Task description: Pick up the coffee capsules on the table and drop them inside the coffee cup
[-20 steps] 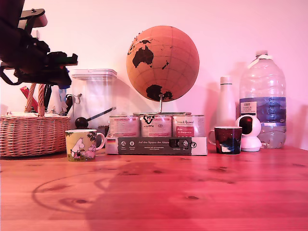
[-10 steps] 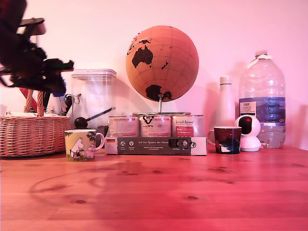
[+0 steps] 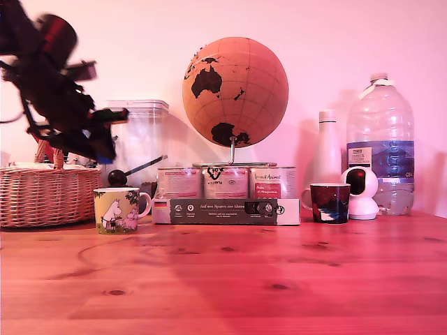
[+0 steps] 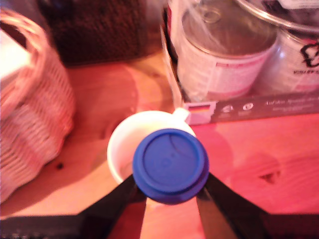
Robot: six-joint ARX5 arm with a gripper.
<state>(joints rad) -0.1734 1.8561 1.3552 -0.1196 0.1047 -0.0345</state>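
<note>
The wrist view shows a bright blue coffee capsule (image 4: pixel 170 162) pinched between my two dark fingers, flat lid toward the camera. My gripper (image 4: pixel 169 193) is shut on it. Directly beneath sits the coffee cup (image 4: pixel 121 145), its white inside partly covered by the capsule and its handle toward the cans. In the exterior view the cup (image 3: pixel 120 209) is a pale yellow-green mug with cartoon figures, standing at the exterior view's left. My arm is blurred above it, with the gripper (image 3: pixel 105 145) a little over the cup's rim. The capsule shows only as a small blue patch there.
A wicker basket (image 3: pixel 45 195) stands just left of the cup in the exterior view. Behind it are a clear container (image 3: pixel 140 143) and a cardboard tray of cans (image 3: pixel 227 202) under a globe (image 3: pixel 235 91). Further right stand a dark mug (image 3: pixel 330 202), a white bottle (image 3: pixel 327 150), a small white camera (image 3: pixel 362 192) and a water bottle (image 3: pixel 380 143).
My arm has swung toward the exterior view's right and tilted down, from over the basket to above the cup. Everything on the table stays where it was.
</note>
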